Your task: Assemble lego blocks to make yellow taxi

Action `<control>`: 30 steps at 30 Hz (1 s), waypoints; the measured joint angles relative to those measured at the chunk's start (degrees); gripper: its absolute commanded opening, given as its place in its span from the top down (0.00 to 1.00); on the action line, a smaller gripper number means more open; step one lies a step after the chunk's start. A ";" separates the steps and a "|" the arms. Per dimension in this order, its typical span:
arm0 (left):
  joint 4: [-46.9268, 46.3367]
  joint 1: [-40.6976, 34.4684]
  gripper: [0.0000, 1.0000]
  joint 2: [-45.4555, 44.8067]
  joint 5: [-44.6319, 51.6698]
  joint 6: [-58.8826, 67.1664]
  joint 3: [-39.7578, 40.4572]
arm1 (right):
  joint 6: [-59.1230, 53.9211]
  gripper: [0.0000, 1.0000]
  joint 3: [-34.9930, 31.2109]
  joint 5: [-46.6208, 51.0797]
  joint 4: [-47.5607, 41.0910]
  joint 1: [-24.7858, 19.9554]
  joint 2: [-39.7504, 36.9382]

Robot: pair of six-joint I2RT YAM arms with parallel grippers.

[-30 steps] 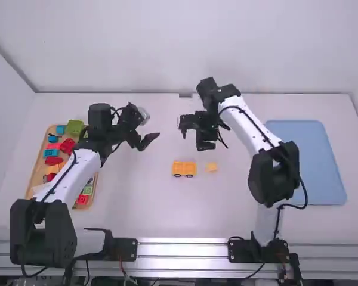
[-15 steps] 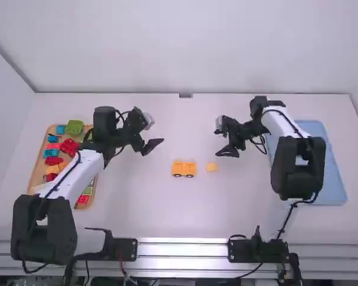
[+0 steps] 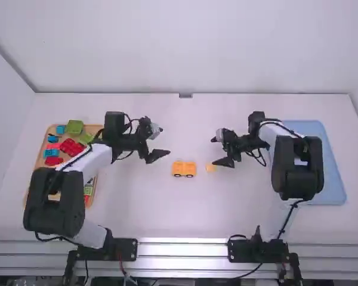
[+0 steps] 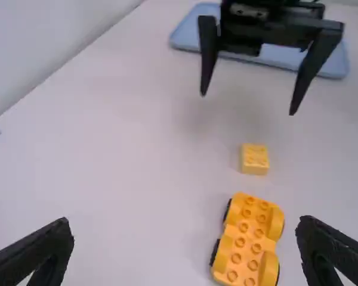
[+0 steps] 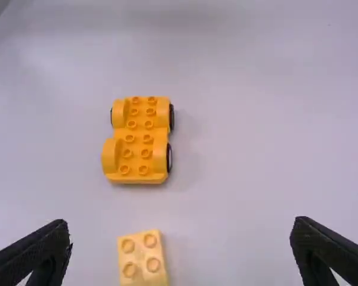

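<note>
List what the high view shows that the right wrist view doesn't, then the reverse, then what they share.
High view: the wooden tray of mixed Lego blocks, the blue tray and the left gripper.
Right wrist view: round studs on the yellow wheeled base and small yellow block.
Both: that base, that block, the right gripper with fingers apart, and the white table.

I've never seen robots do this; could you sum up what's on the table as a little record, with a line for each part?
Vehicle piece: yellow wheeled base, studs facing up
Loose piece: small yellow block, apart from the base
Left gripper: open, holding nothing
Right gripper: open, near the small block
Spare pieces: mixed colors in the tan tray, left side
Right side: blue tray
</note>
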 measured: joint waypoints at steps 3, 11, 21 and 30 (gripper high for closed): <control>-0.11 -0.04 0.01 1.79 1.88 2.16 -0.02 | -0.28 0.01 -1.73 1.25 2.84 0.44 0.00; 0.81 -0.72 0.01 4.87 3.32 4.13 -0.02 | -1.36 0.01 -4.66 1.40 8.00 -0.42 3.39; 1.77 -4.92 0.01 4.90 2.05 4.46 -0.02 | -7.04 0.22 -4.61 0.94 7.28 -0.74 11.08; 2.67 -7.61 0.01 4.90 -1.01 4.46 -0.02 | -8.07 0.66 -4.55 0.98 7.76 -0.70 12.33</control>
